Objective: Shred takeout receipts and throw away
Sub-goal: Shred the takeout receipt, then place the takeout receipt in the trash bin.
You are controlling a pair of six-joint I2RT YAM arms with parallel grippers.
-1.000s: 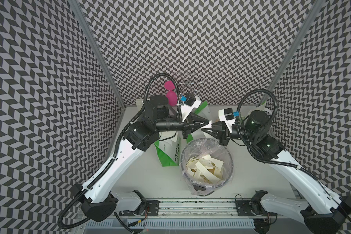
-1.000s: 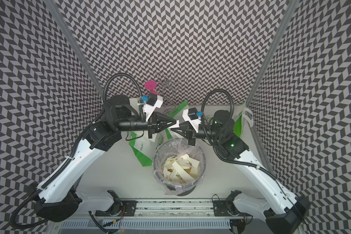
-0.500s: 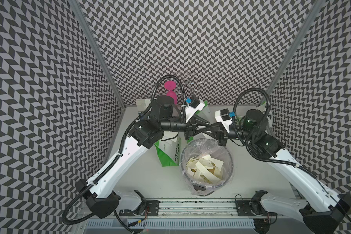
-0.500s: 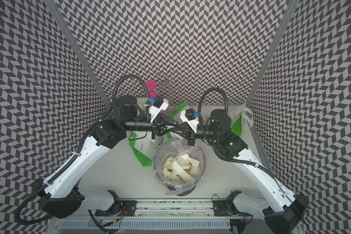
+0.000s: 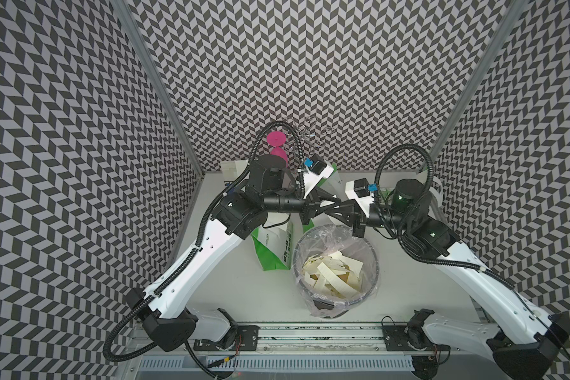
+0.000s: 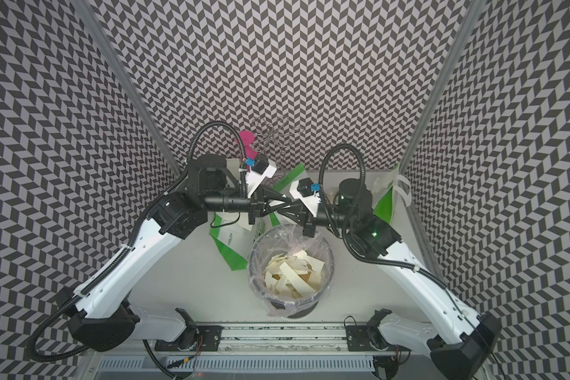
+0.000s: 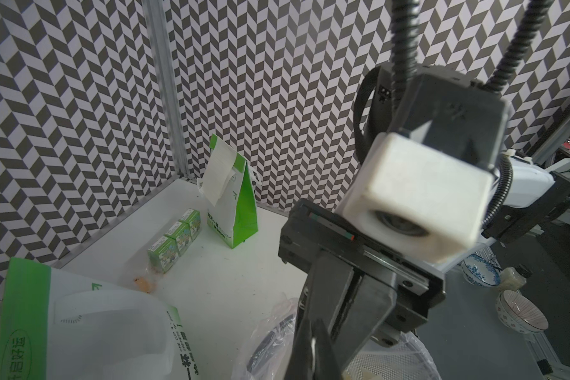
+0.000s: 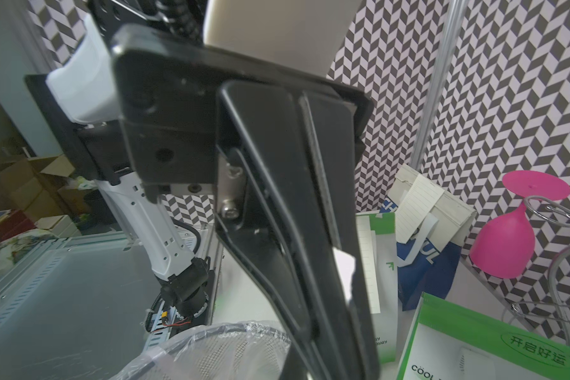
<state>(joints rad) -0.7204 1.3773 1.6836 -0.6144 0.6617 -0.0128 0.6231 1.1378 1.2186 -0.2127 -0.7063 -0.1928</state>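
Above the far rim of the bin point(image 5: 376, 267), the left pincer point(image 5: 339, 203) and the right pincer point(image 5: 330, 210) meet tip to tip, both closed. A small white scrap point(image 8: 344, 266) shows beside the left pincer's black fingers in the right wrist view (which pincer grips it I cannot tell). Torn receipts point(image 5: 329, 274) lie heaped inside the plastic-lined bin, as cream strips in both top views. One whole receipt point(image 7: 218, 174) hangs from the top of an upright green bag point(image 7: 241, 214) near the desk's far right corner. A lined receipt point(image 8: 415, 202) hangs on a blue bag point(image 8: 423, 274) at the back left. Another green bag, also upright, stands on the desk point(image 5: 244, 289) just beside the bin, partly under the left arm.
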